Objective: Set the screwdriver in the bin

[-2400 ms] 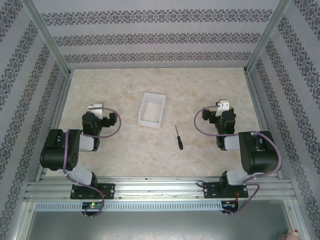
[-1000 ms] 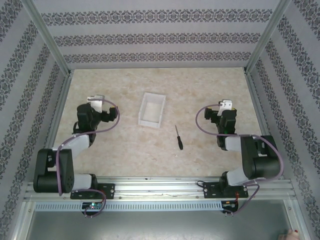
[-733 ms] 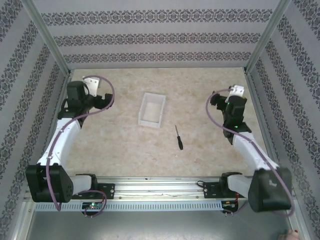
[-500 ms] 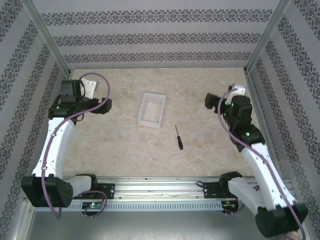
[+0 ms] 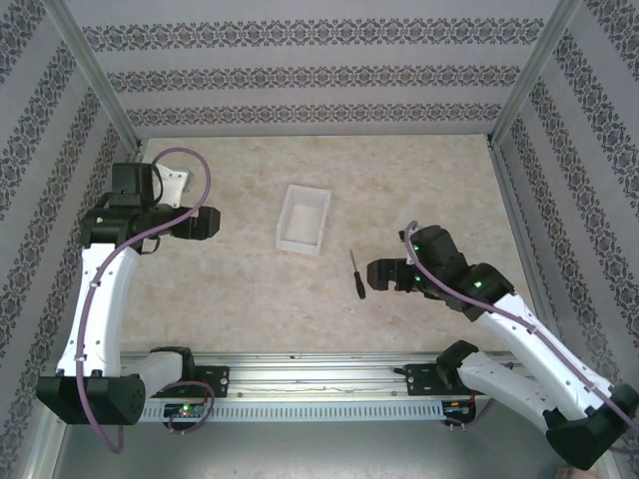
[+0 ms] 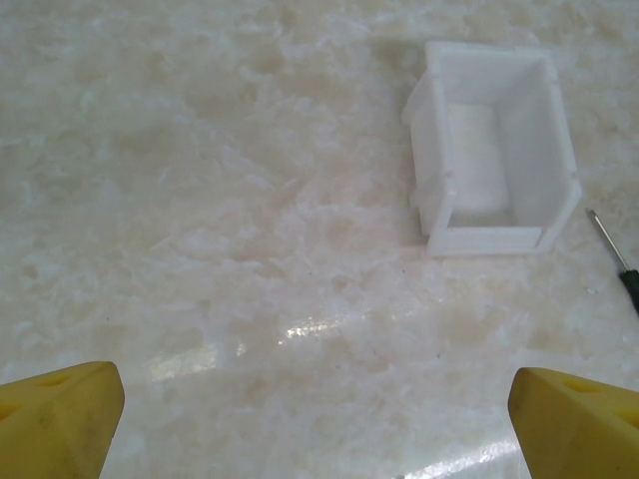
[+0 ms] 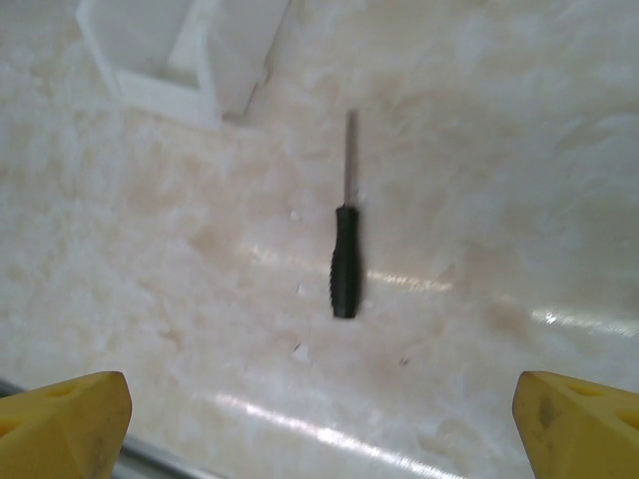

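On the marbled tabletop the screwdriver lies ungrasped near the bin; left gripper and right gripper both gape wide.

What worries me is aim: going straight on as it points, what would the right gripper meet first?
Likely the screwdriver, lying centred ahead of the open right gripper; depth is unclear, so possibly the table first.

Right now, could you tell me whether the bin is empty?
Empty: the bin shows only its bare white floor, and the screwdriver lies flat on the table outside it.
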### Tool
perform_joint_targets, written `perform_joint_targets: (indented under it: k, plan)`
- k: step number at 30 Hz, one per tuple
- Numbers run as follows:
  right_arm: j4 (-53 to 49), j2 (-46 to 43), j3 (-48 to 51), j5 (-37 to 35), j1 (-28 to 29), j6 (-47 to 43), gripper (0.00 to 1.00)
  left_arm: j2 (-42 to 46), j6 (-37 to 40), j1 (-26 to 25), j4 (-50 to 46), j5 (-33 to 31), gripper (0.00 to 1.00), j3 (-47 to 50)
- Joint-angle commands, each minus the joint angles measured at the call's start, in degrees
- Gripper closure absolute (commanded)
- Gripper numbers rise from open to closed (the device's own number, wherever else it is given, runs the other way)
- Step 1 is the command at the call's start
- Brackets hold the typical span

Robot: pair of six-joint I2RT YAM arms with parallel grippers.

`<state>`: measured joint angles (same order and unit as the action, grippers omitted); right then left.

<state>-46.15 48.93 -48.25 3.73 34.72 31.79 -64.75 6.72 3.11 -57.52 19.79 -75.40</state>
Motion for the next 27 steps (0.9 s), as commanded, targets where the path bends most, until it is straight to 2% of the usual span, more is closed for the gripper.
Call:
perform_joint_targets:
  k: [1,2,4,5,7,11,14,22,27]
  plan:
    - [-0.72,0.3,-2.55,4.23,2.39,4.93,0.02,0.9,1.08,0.14,-3.66,1.05,0.01,1.95]
    - [1.9,-0.11,-1.58,6.08,3.19,0.6,0.02,0.82,-0.3,0.14,-3.31,-0.96,0.01,2.64]
    - [3.62,-1.02,1.52,-1.79,4.61,-1.24,0.02,-0.69,-1.01,0.14,-4.04,-2.74,0.01,2.41]
    - [4.1,-0.38,2.33,-2.22,4.58,-1.88,0.02,-1.68,-0.94,0.14,-4.6,-2.71,0.01,2.01]
    - [3.52,2.2,2.55,-2.06,4.72,-1.98,0.02,-2.56,-0.21,0.14,-5.12,-1.18,0.01,1.45]
    - [0.81,9.92,1.43,-4.41,5.63,-3.17,0.02,-1.12,3.76,0.14,-6.23,5.99,0.01,0.6]
    - [1.44,13.63,1.07,-4.65,6.14,-2.74,0.02,-0.57,5.2,0.14,-6.08,6.9,0.01,0.67]
    - [6.98,22.47,1.64,-3.08,6.46,-1.34,0.17,0.01,5.34,0.14,-3.69,6.13,0.01,2.44]
    - [9.37,29.59,0.33,-4.6,6.61,-1.8,0.2,0.66,5.66,0.05,-1.24,4.35,0.01,4.48]
